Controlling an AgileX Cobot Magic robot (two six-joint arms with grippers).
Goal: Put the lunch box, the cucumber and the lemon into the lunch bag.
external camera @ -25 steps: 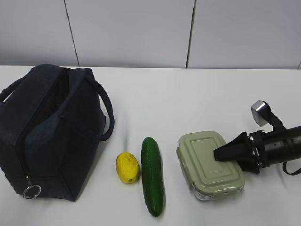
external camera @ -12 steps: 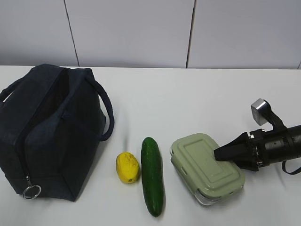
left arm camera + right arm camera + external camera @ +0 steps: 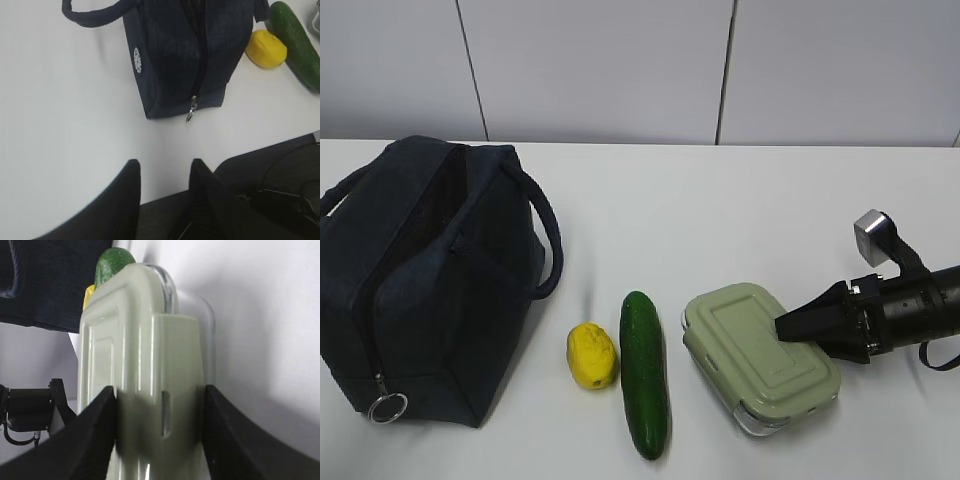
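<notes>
While clamped, R pincer point(image 3: 788, 328) on lunch box point(image 3: 750, 350)

Bright, even overhead light; soft shadows under the lunch bag point(image 3: 425, 280); close lunch box point(image 3: 145, 385) slightly blurred.

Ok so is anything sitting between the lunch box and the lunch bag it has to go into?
Yes. The cucumber and then the lemon lie on the table between the lunch box and the lunch bag. The right tool is at the box's right end, so the box would probably need lifting over both rather than sliding.
</notes>
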